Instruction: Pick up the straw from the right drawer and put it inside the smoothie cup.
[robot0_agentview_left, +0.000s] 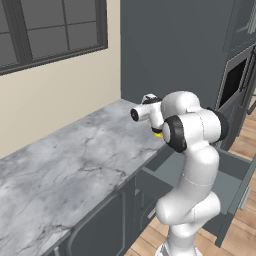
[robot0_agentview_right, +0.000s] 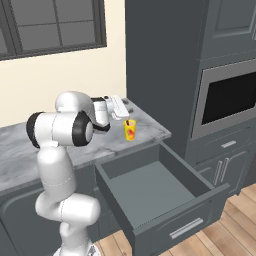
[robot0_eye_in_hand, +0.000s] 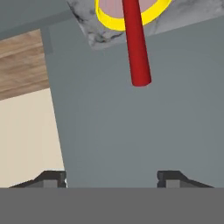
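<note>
The wide dark grey pull-out drawer (robot0_agentview_right: 150, 192) stands open below the grey marbled stone counter (robot0_agentview_left: 65, 165), its flat bottom bare. On the counter's edge sits the small yellow cylindrical cup (robot0_agentview_right: 130, 130) — the thin red straw (robot0_eye_in_hand: 136, 43) stands in it, long axis near upright, tip poking above the rim. My gripper (robot0_eye_in_hand: 111, 178) hovers beside the cup, arm folded, fingers (robot0_eye_in_hand: 51, 178) spread wide — holding nothing.
</note>
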